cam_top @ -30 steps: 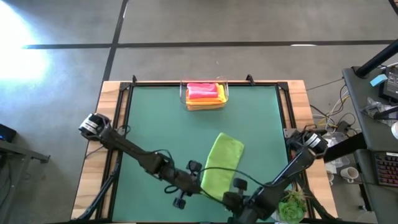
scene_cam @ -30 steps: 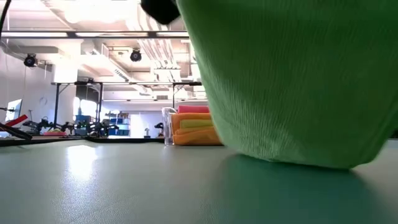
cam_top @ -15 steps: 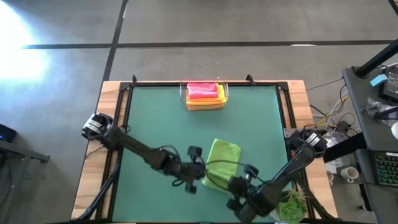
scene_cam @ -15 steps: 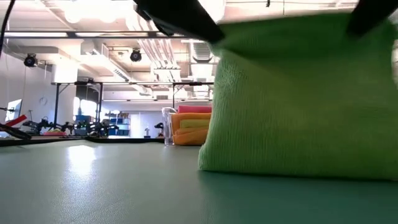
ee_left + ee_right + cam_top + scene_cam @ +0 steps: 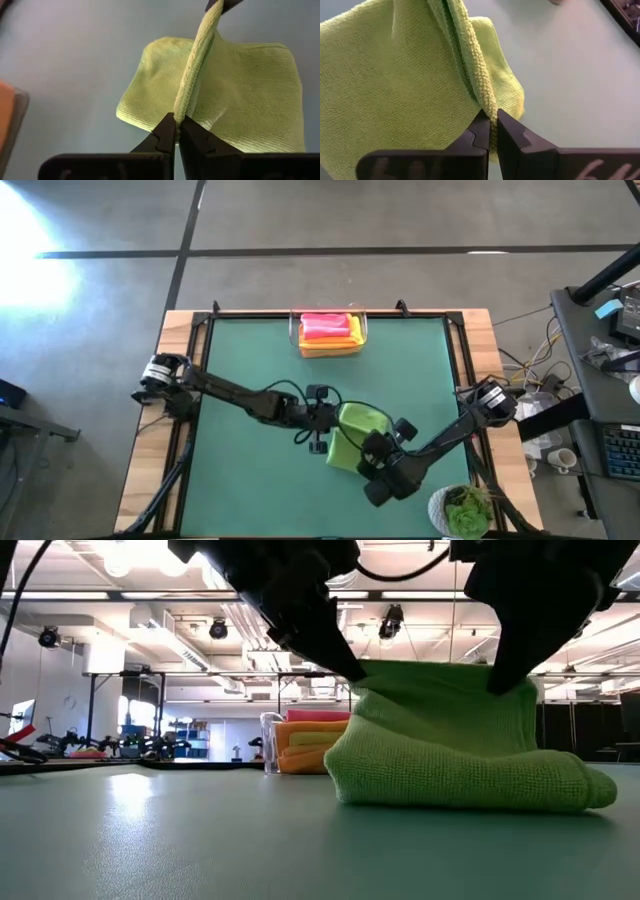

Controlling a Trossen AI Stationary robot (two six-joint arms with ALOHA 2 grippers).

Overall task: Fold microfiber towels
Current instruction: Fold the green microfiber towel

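Mid-fold near the worktop's middle: the left gripper (image 5: 175, 131) and right gripper (image 5: 490, 131) each pinch the soft lime-green microfiber towel's (image 5: 357, 430) raised edge; next, probably lay it flat.

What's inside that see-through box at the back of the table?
The clear bin holds folded towels stacked up: a pink towel on top, a yellow towel under it and orange below. Anything beneath those is covered.
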